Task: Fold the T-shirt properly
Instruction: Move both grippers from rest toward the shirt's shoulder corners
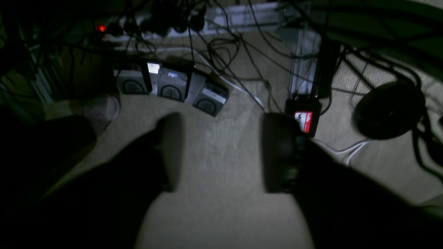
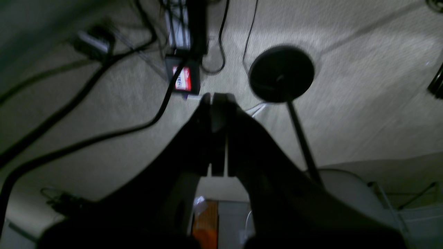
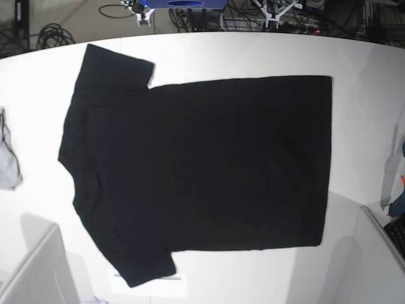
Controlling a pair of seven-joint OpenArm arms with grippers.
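White table (image 3: pixel 266 54), lit from above: T-shirt (image 3: pixel 202 171) lies flat across it, plain black side up, sleeves toward the left edge, hem toward the right, apparently spread ready for folding. Grey cloth (image 3: pixel 9 161) sits apart at the far left. Left tool (image 1: pixel 221 152): partly open, empty, over carpet. Right tool (image 2: pixel 218 135): pressed closed, empty, likewise off the table.

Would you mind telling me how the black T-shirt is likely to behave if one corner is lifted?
The T-shirt lies flat and thin on the table, so it will probably droop limply. Being spread wide, the rest would likely drag behind rather than rise together.
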